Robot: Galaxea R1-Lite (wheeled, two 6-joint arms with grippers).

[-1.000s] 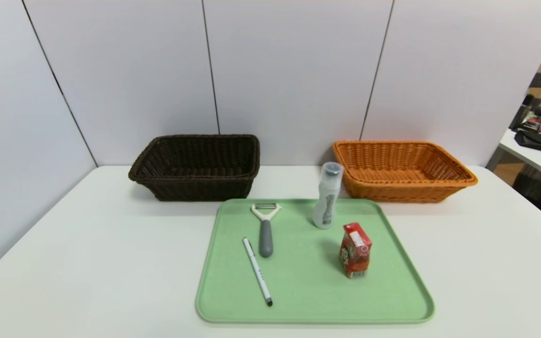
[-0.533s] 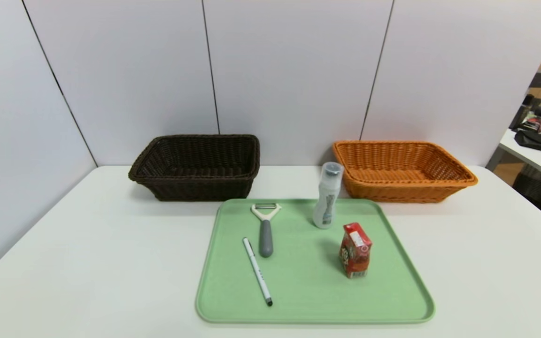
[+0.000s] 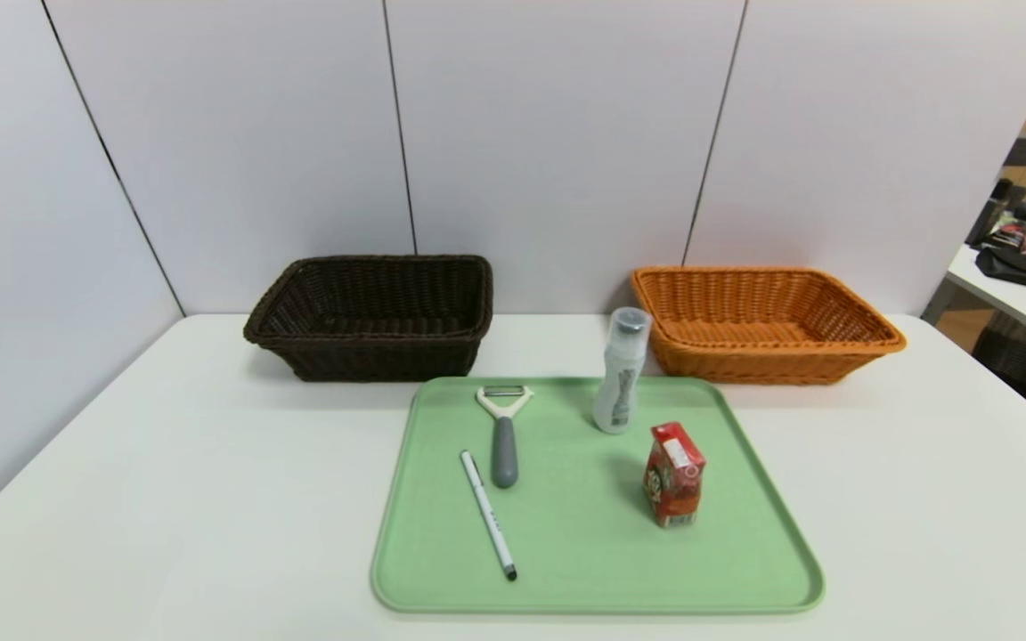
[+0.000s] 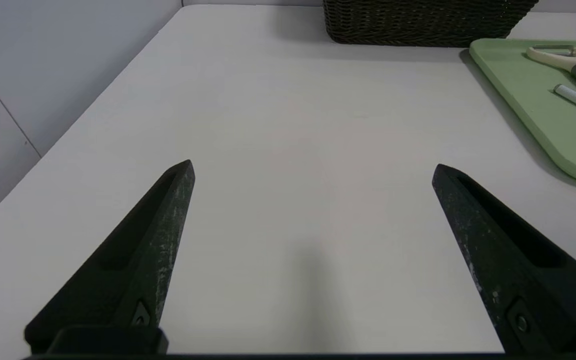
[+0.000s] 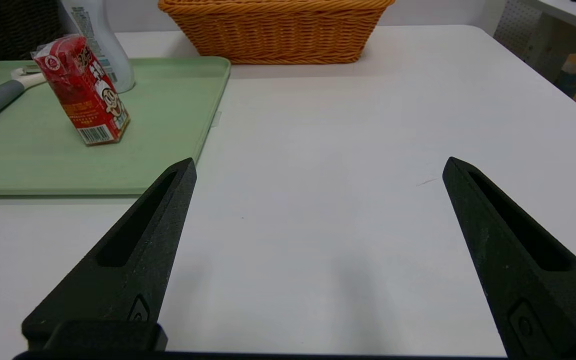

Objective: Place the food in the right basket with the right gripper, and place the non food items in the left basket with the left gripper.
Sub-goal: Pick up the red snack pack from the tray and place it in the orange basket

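Nothing has moved; both tools gape above the table (image 3: 166, 463).

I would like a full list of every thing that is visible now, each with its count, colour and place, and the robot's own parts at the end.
table: 1, white, under everything
tray: 1, green, table centre
dark basket: 1, dark brown, behind the tray, left
orange basket: 1, orange, behind the tray, right
peeler: 1, cream head and grey handle, lying on the tray, left half
pen: 1, white, lying on the tray beside the peeler
bottle: 1, translucent white, upright at the tray's back edge
drink carton: 1, red, upright on the tray, right half
left gripper: 1, black, open, over bare table left of the tray
right gripper: 1, black, open, over bare table right of the tray
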